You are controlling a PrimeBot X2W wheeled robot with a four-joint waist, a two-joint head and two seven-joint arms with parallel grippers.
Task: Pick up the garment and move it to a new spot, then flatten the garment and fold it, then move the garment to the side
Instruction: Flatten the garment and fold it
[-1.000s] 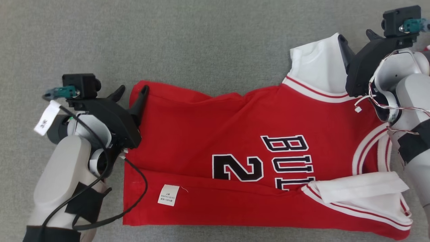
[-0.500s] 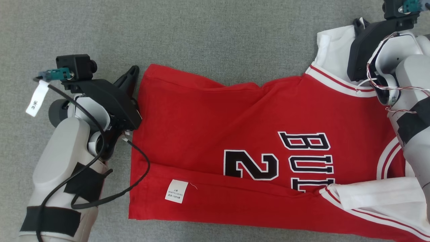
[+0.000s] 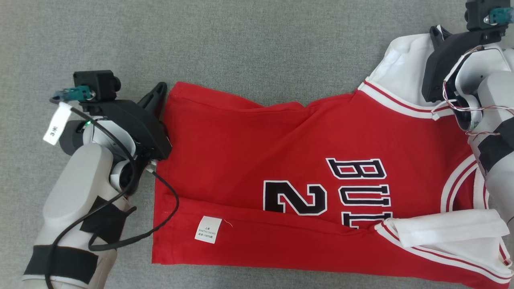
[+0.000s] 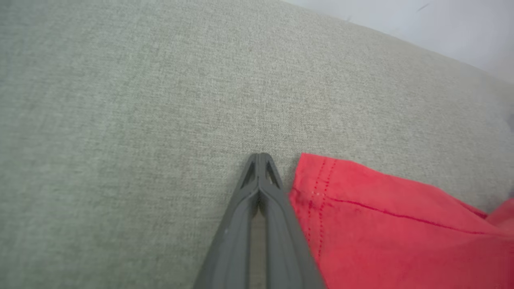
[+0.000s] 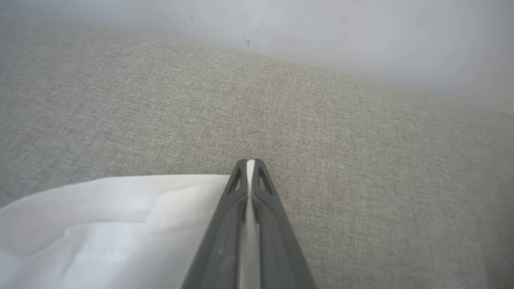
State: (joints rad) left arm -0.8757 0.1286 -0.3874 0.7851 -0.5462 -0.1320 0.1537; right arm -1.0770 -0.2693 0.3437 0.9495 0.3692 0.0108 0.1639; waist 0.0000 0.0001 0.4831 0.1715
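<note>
A red jersey point(image 3: 261, 152) with white sleeves and black lettering lies spread on the grey cloth surface, its near long edge folded over. My left gripper point(image 3: 160, 86) is shut and rests just left of the far hem corner. In the left wrist view the red hem point(image 4: 381, 233) lies beside the left gripper point(image 4: 260, 156), and no red shows between its fingers. My right gripper point(image 3: 435, 30) is shut on the far white sleeve point(image 3: 405, 68). In the right wrist view a strip of white sleeve point(image 5: 100, 224) runs between the fingers of the right gripper point(image 5: 249, 161).
The grey fabric surface point(image 3: 241, 40) stretches beyond the jersey on the far and left sides. A pale wall point(image 5: 321, 24) rises past its far edge. The near white sleeve point(image 3: 445, 228) lies folded at lower right. A white care label point(image 3: 208, 229) is on the folded edge.
My left gripper's fingers, open around the hem corner a second ago, have shut beside it. The right gripper has moved down and shut on the white sleeve.
</note>
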